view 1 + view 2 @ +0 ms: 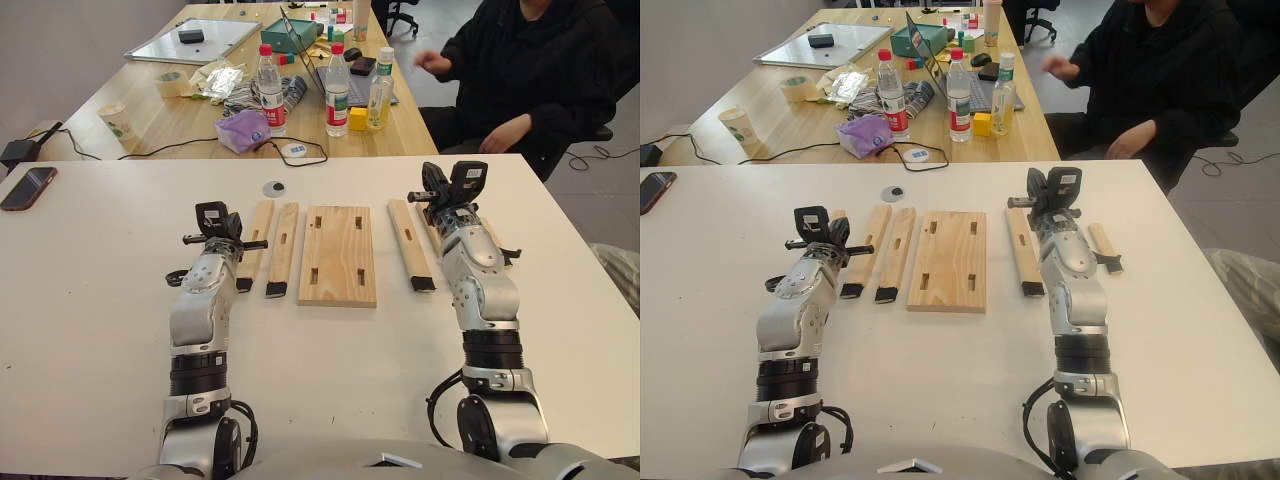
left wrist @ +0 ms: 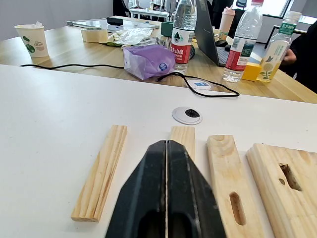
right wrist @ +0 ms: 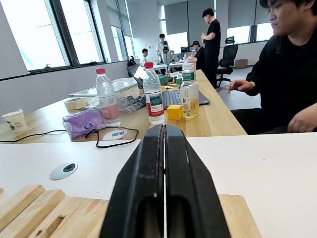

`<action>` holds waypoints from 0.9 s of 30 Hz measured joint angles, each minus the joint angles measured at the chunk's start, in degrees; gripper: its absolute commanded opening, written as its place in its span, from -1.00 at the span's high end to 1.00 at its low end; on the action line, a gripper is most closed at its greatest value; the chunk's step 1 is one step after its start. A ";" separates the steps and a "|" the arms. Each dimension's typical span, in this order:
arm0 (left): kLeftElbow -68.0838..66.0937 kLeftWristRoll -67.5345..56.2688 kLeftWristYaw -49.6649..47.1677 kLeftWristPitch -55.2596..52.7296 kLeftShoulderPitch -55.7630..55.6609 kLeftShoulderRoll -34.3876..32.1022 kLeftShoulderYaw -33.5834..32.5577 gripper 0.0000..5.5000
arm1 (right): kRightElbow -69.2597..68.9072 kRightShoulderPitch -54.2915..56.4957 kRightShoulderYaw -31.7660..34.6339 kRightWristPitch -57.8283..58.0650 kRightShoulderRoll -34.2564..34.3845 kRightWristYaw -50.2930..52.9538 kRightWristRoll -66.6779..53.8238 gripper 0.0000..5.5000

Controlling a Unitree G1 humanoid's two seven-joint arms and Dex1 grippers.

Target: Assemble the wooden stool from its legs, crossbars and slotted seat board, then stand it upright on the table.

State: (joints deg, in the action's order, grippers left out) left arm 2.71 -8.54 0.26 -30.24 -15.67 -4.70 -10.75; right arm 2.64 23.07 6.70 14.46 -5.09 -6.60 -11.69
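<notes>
Seat board lies flat mid-table. Just left of it, side by side, sit the inner left leg and the outer left leg, with a thin crossbar left of those. Right of the board lies the right leg. Beyond that is a short piece, partly hidden, probably another crossbar. A cable cap sits behind the left legs. The second table behind carries bottles and a cup.

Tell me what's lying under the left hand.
A wooden bar lies on the white table beneath the shut left hand; just its far end shows. The hand covers the rest, so any slots there cannot be seen.
</notes>
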 measured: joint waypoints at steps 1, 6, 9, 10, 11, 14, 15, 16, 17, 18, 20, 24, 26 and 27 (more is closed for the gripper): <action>-0.28 0.20 0.55 0.35 0.00 -0.36 0.65 1.00 | -0.02 -0.22 -0.04 0.04 0.02 0.07 0.00 0.99; -9.30 1.78 2.54 0.54 -2.62 -6.04 0.34 1.00 | -0.08 -0.53 -0.16 0.12 0.04 0.44 -0.03 0.99; -10.65 1.84 2.85 0.98 -3.95 -7.59 -0.58 1.00 | -0.08 -0.56 -0.11 0.12 0.03 0.57 -0.03 0.99; -10.68 1.87 3.04 1.46 -4.22 -7.75 -0.50 1.00 | -0.08 -0.59 -0.11 0.12 0.03 0.57 -0.03 0.99; -10.45 1.99 3.50 2.00 -4.24 -7.82 -0.07 1.00 | -0.10 -0.68 -0.14 0.12 0.02 0.57 -0.03 0.99; -9.48 2.73 4.05 3.21 -3.22 -7.67 1.83 1.00 | -0.35 -1.02 -0.22 0.40 0.00 0.53 -0.04 0.99; -9.13 3.04 4.03 3.36 -2.39 -7.61 2.13 1.00 | -0.47 -1.12 -0.28 1.01 -0.03 0.52 -0.03 0.99; -9.14 3.13 3.87 3.43 -1.92 -7.61 2.12 1.00 | -0.59 -1.25 -0.44 1.20 -0.03 0.51 -0.03 0.99; -9.25 3.17 3.78 3.82 -1.62 -7.61 2.04 1.00 | -0.83 -1.31 -0.60 1.40 -0.02 0.47 -0.04 0.99; -9.53 3.17 3.76 4.26 -1.58 -7.63 1.93 1.00 | -1.06 -1.31 -0.68 1.50 -0.02 0.46 -0.03 0.99; -10.43 3.16 3.61 4.47 -1.59 -7.70 1.75 1.00 | -1.26 -1.32 -0.77 1.92 -0.03 0.42 -0.03 0.99; -10.97 2.97 2.89 4.48 -1.58 -7.71 0.44 1.00 | -1.36 -1.35 -0.98 1.99 -0.02 0.19 -0.03 0.99; -10.65 2.78 2.61 4.47 -1.23 -7.68 -0.39 1.00 | -2.01 -1.58 -1.12 2.06 0.02 0.27 -0.03 0.99; -10.45 2.66 2.61 4.47 -0.86 -7.68 -0.64 1.00 | -2.57 -1.97 -1.12 2.07 0.04 0.46 -0.04 0.99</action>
State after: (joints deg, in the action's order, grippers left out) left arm -7.74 -5.89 2.87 -25.76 -16.54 -12.37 -11.39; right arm 0.08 21.10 5.58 16.53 -5.05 -6.14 -11.74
